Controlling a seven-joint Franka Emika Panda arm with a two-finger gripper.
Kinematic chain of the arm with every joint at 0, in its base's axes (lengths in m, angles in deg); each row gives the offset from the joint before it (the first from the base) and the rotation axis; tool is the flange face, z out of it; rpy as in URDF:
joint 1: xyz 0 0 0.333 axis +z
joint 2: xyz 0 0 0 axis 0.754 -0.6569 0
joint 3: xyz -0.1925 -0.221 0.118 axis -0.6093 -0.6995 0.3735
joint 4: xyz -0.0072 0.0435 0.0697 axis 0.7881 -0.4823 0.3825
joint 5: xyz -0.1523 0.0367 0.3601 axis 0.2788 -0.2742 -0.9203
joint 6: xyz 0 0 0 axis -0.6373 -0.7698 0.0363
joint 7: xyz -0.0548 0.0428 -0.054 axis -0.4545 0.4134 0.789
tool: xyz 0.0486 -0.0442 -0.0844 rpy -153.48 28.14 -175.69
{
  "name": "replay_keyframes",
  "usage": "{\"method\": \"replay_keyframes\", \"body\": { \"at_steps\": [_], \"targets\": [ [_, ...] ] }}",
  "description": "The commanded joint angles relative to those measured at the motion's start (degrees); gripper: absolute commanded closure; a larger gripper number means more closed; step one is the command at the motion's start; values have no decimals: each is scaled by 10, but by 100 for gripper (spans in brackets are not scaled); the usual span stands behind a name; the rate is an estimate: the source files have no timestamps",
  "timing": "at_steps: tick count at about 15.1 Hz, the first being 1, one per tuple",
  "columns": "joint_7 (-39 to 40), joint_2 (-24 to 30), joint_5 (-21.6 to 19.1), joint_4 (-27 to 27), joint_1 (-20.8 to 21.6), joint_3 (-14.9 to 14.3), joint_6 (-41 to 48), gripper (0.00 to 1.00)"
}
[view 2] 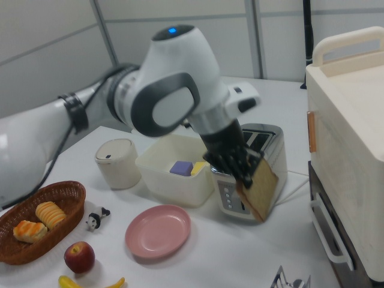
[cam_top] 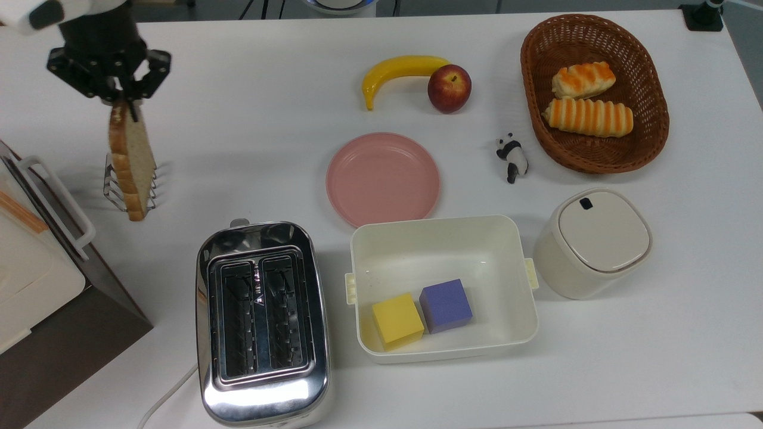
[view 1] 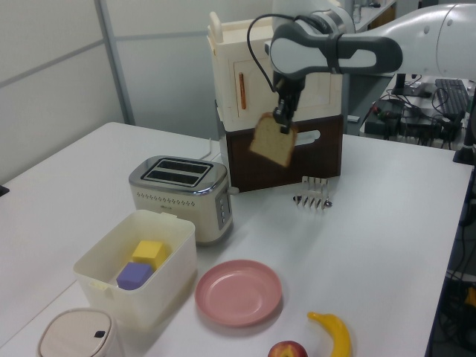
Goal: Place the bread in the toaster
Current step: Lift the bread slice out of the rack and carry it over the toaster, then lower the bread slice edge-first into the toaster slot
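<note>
The bread (cam_top: pixel 131 158) is a pale slice with a brown crust, and it hangs in the air tilted, held by its top edge. My gripper (cam_top: pixel 122 98) is shut on it, above the wire toast rack (cam_top: pixel 111 186) at the top view's left. In the left view the bread (view 1: pixel 274 141) dangles from the gripper (view 1: pixel 283 123), well above the rack (view 1: pixel 312 195) and to the right of the toaster (view 1: pixel 178 195). The chrome two-slot toaster (cam_top: pixel 262 322) stands near the top view's bottom with both slots bare. In the right view the bread (view 2: pixel 261 191) hangs in front of the toaster (view 2: pixel 267 144).
A cream cabinet on a brown base (cam_top: pixel 36 268) stands close at the top view's left. A pink plate (cam_top: pixel 382 179), a white tub (cam_top: pixel 441 221) with two cubes and a cream canister (cam_top: pixel 596 241) lie to the toaster's right. The banana (cam_top: pixel 399 68), apple (cam_top: pixel 449 88), panda (cam_top: pixel 511 158) and basket (cam_top: pixel 530 77) sit farther off.
</note>
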Motion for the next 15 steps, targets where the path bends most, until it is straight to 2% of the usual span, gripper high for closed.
{"method": "replay_keyframes", "body": {
  "at_steps": [1,5,12,15],
  "targets": [
    [-2,6,-44,39,37,-5,-28,100],
    [-68,3,-54,35,66,-5,-119,100],
    [-72,-42,-56,28,126,-6,-192,99],
    [-75,-58,-56,26,137,-6,-196,99]
  ]
}}
